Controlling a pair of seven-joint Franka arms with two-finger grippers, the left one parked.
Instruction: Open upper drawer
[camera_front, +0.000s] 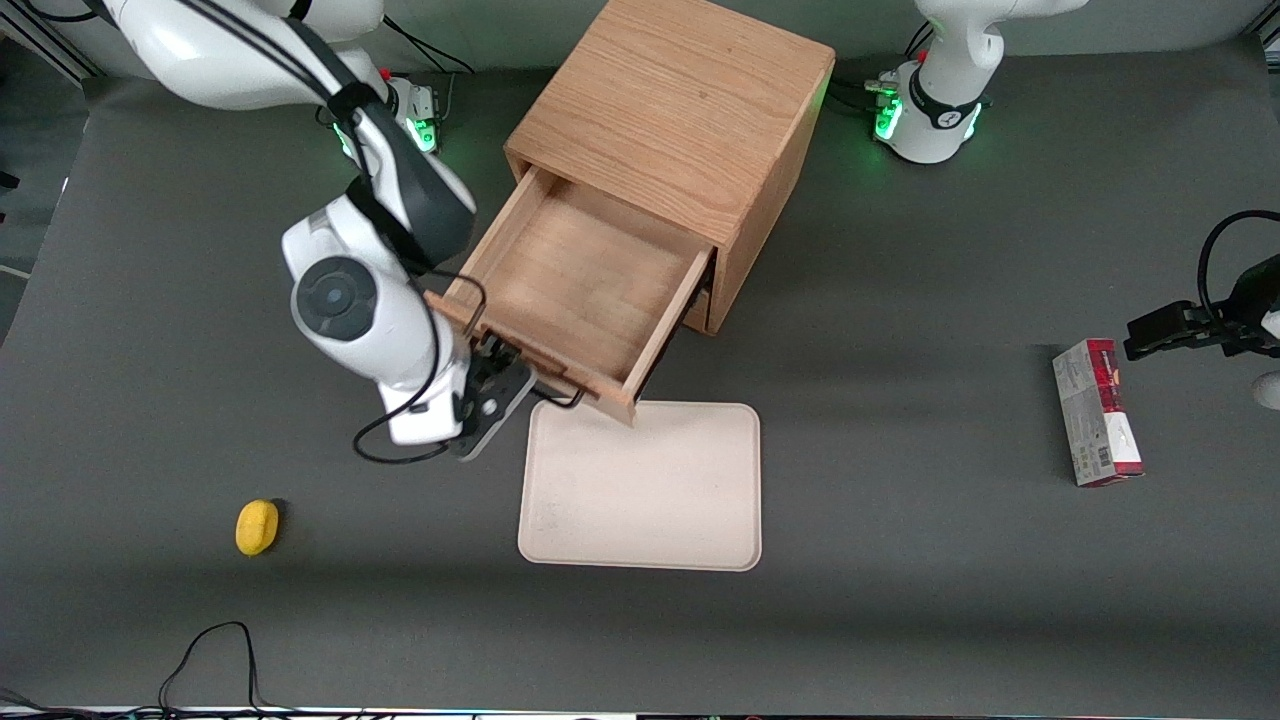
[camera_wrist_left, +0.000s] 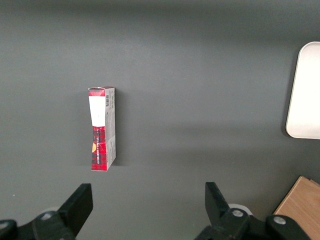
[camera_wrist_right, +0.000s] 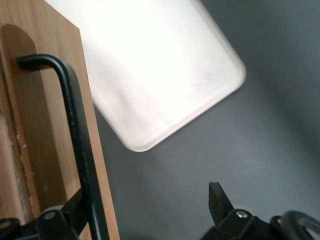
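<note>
The upper drawer (camera_front: 580, 280) of the oak cube cabinet (camera_front: 680, 110) stands pulled far out, and its plain wood tray is empty. Its black bar handle (camera_front: 548, 388) runs along the drawer front, nearest the front camera. My right gripper (camera_front: 505, 368) is at the handle's end toward the working arm. In the right wrist view the gripper (camera_wrist_right: 147, 200) is open. One finger (camera_wrist_right: 75, 210) sits between the handle (camera_wrist_right: 75, 130) and the drawer front (camera_wrist_right: 50, 45), and the other finger (camera_wrist_right: 216, 197) is well apart from the bar. The bottom drawer is hidden under the open one.
A beige tray (camera_front: 640, 490) lies on the table just in front of the open drawer, its edge close under the drawer front; it also shows in the right wrist view (camera_wrist_right: 150, 65). A yellow lemon (camera_front: 257, 526) lies toward the working arm's end. A red box (camera_front: 1097, 412) lies toward the parked arm's end.
</note>
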